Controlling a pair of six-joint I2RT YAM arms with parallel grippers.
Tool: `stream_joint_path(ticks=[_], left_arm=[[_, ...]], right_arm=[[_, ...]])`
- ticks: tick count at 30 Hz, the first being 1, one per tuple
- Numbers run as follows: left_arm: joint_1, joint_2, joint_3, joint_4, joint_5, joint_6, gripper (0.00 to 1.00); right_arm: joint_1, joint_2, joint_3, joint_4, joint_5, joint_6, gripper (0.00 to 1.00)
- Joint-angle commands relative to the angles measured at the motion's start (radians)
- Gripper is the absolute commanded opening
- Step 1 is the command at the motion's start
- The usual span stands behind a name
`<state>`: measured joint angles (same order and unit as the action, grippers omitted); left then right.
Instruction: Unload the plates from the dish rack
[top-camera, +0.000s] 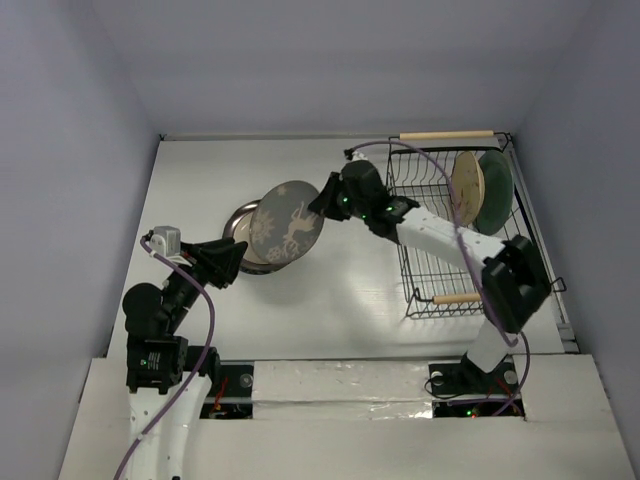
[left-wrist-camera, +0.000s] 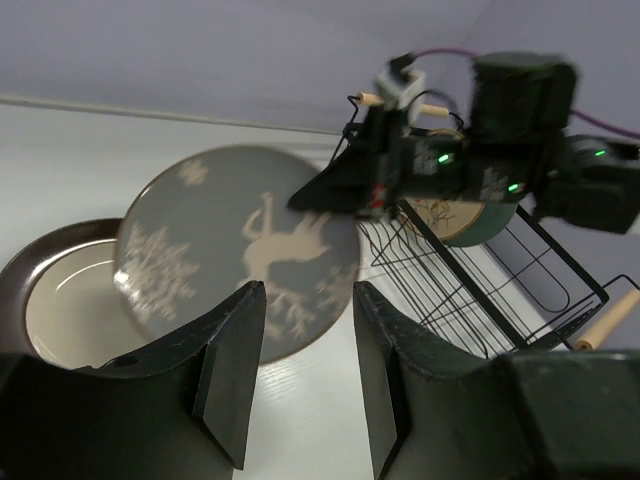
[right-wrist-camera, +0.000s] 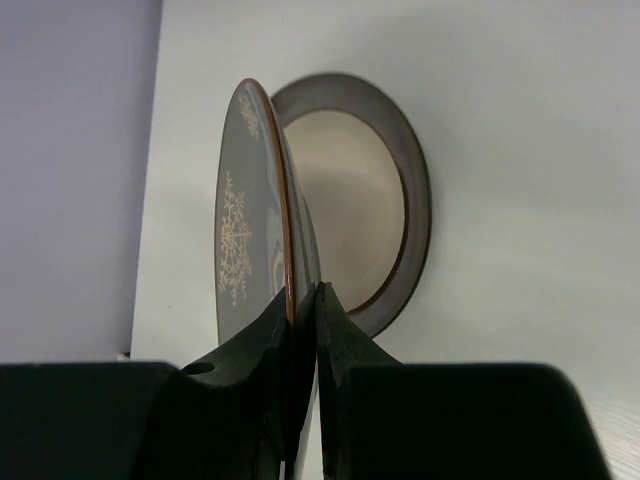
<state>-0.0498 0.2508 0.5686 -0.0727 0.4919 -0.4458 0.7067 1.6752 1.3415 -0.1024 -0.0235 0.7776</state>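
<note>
Rim of the dark patterned plate (top-camera: 285, 223) sits clamped in the right jaws, the plate tilted above the tan plate (right-wrist-camera: 350, 190) lying flat on the desk (top-camera: 350, 290). The left jaws stand apart near both, holding nothing. A teal plate (top-camera: 497, 190) and a pale plate (top-camera: 466, 185) stand upright in the dish rack (top-camera: 430, 270).

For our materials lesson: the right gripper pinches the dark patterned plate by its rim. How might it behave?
Probably stiff: the patterned plate shows no bend from one rim pinch. Its smooth rim could pivot in the right gripper. Likely breakable if dropped on the tan plate beneath.
</note>
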Motion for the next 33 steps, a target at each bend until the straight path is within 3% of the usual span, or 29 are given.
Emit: stream_joint_path(ticks=[1, 16, 22, 23, 28, 31, 33], left_arm=[[0.005, 0.01, 0.007, 0.037, 0.001, 0.009, 0.37], [0.005, 0.015, 0.005, 0.039, 0.011, 0.01, 0.37], [0.005, 0.013, 0.007, 0.04, 0.014, 0.01, 0.37], [0.005, 0.013, 0.007, 0.04, 0.014, 0.01, 0.37], [0.005, 0.008, 0.005, 0.042, 0.016, 0.009, 0.37], [0.005, 0.005, 0.004, 0.044, 0.017, 0.009, 0.37], [0.005, 0.002, 0.005, 0.044, 0.017, 0.009, 0.37]], right_arm=[[0.04, 0.043, 0.057, 0.299, -0.043, 0.146, 0.0], [0.07, 0.271, -0.024, 0.429, -0.023, 0.261, 0.01], [0.079, 0.297, -0.03, 0.367, -0.021, 0.218, 0.24], [0.079, 0.297, -0.024, 0.342, -0.016, 0.203, 0.33], [0.089, 0.287, 0.053, 0.1, 0.091, 0.059, 0.55], [0.099, 0.259, 0.077, -0.031, 0.155, -0.041, 0.77], [0.099, 0.242, 0.085, -0.093, 0.18, -0.075, 0.83]])
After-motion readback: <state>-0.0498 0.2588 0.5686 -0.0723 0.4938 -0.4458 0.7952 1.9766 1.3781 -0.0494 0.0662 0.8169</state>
